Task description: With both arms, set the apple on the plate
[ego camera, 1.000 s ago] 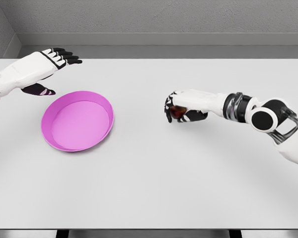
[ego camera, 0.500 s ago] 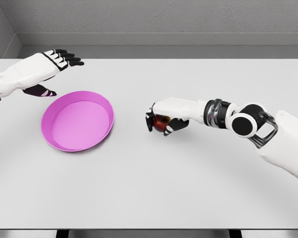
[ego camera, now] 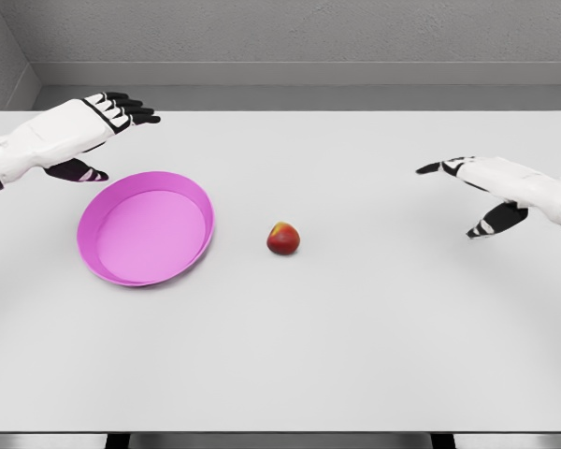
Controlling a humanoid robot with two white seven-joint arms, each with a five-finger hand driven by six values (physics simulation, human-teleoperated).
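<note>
- The small red apple [ego camera: 283,238] sat alone on the white table [ego camera: 355,327], just beside the right rim of the shallow round pink plate [ego camera: 145,227]; nothing touched it; a halfway spot, apparently within reach of the other arm.
- The left hand [ego camera: 93,126] hovered at the plate's far left edge, fingers extended and relaxed, holding nothing; seemingly poised to take over.
- The right hand [ego camera: 481,187] hung well apart at the right, fingers spread, empty.
</note>
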